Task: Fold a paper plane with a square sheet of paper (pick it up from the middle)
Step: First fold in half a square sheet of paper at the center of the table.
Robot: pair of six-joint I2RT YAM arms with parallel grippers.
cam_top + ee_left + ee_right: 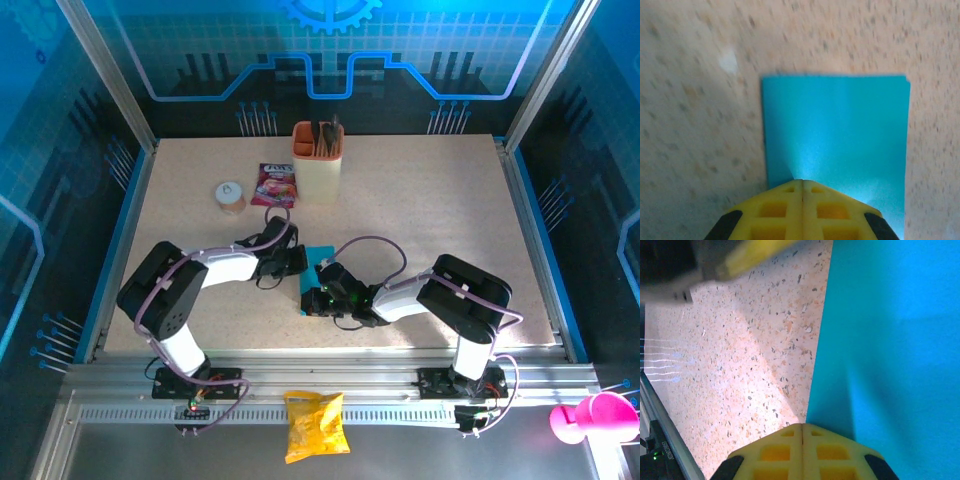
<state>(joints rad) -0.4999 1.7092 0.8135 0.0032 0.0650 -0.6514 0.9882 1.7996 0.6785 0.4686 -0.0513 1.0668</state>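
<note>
The square sheet of paper (318,262) lies on the speckled table as a folded bright-blue rectangle between my two grippers. In the left wrist view the paper (835,130) lies flat, and my left gripper (802,181) is shut with its tip over the paper, just inside its left edge. In the right wrist view the paper (890,340) covers the right half, and my right gripper (802,425) is shut with its tip at the paper's left edge. From above, the left gripper (298,262) sits at the paper's left side and the right gripper (318,298) at its near end. Nothing is held between either pair of jaws.
A beige cup (317,165) with an orange insert stands at the back centre, with a pink-purple packet (274,185) and a small round jar (231,197) to its left. A yellow snack bag (315,425) lies on the front rail. A pink object (590,415) sits at the lower right.
</note>
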